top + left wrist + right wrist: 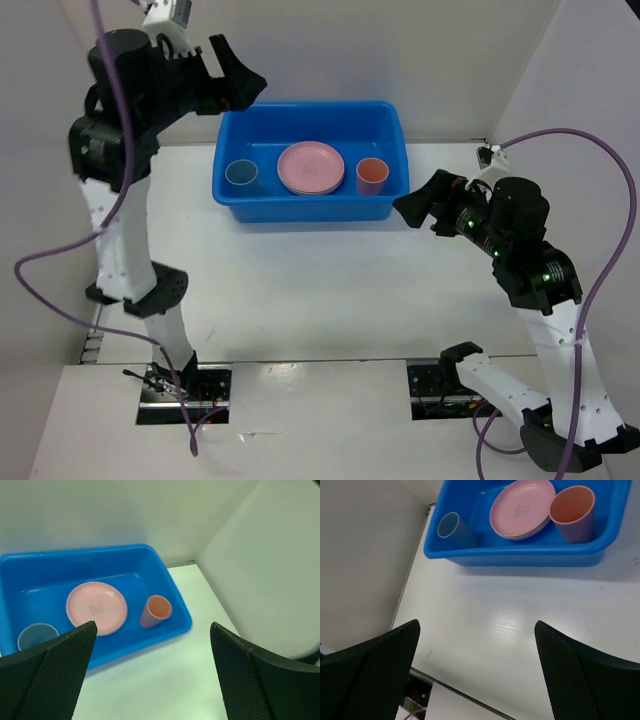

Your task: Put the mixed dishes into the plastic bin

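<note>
The blue plastic bin (305,205) stands at the back middle of the table. Inside it stand a blue cup (241,174) at the left, a pink plate (311,167) on top of a stack in the middle, and a salmon-red cup (371,176) at the right. The lilac and yellow plates are hidden under the pink one. My left gripper (236,80) is open and empty, high up by the bin's back left corner. My right gripper (415,207) is open and empty, just right of the bin. Both wrist views show the bin (165,582) (530,555) with its dishes.
White walls close in the table at the back and both sides. Purple cables (60,300) (600,260) loop beside each arm. Two mounting plates (185,385) (440,385) sit at the near edge.
</note>
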Available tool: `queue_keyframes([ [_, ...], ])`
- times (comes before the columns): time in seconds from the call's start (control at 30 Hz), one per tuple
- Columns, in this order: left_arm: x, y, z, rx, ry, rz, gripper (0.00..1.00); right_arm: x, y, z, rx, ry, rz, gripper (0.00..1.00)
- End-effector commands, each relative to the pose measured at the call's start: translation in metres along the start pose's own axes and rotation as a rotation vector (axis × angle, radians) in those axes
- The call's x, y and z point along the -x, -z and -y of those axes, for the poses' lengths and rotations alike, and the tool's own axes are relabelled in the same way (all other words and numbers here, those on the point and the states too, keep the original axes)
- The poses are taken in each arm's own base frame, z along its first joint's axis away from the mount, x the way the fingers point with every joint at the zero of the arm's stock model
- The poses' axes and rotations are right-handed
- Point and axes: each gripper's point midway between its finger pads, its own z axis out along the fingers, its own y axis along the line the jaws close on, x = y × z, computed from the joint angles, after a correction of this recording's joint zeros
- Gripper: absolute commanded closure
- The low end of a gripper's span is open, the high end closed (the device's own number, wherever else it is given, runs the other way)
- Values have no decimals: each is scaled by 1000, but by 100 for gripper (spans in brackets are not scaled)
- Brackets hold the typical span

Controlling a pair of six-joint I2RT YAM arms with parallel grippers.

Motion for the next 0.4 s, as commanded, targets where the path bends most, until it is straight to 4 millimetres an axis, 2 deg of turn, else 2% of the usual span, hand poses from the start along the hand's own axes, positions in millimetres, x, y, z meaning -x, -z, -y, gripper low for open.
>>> queue_keyframes([
  [0.0, -8, 49, 15, 40, -41, -26, 0, -2, -9, -7, 67, -3, 8, 0],
  [0.03, -9, 62, 12, 80, -43, -24, 0, -3, -8, -9, 79, 8, 1, 0],
  [0.07, 2, 93, 19, 80, -48, 23, 0, -7, -10, -6, 73, 6, -9, 0],
  [0.1, -17, 94, 13, 115, -48, -43, 0, -9, -13, -4, 70, 5, -13, 0],
  [0.13, -21, 103, 2, 173, -50, -48, 0, -11, -12, -3, 70, 16, -12, 0],
  [0.17, -14, 139, 4, 177, -51, 5, 0, -15, -15, 0, 67, 14, -19, 0],
  [0.2, -55, 127, -17, 240, -44, -114, 0, -19, -17, 4, 60, 12, -30, 0],
  [0.23, -58, 130, -19, 239, -44, -85, 0, -20, -16, 6, 52, 24, -26, 0],
  [0.27, -57, 167, -17, 226, -18, -14, 0, -26, -22, 11, 40, 19, -46, 0],
  [0.3, -65, 169, -20, 218, -3, 7, 0, -25, -22, 13, 28, 19, -39, 0],
  [0.33, -105, 176, -40, 269, 7, -48, 0, -29, -25, 16, 24, 30, -46, 0],
  [0.37, -122, 177, -47, 279, 6, -72, 0, -31, -29, 23, -1, 29, -40, 0],
])
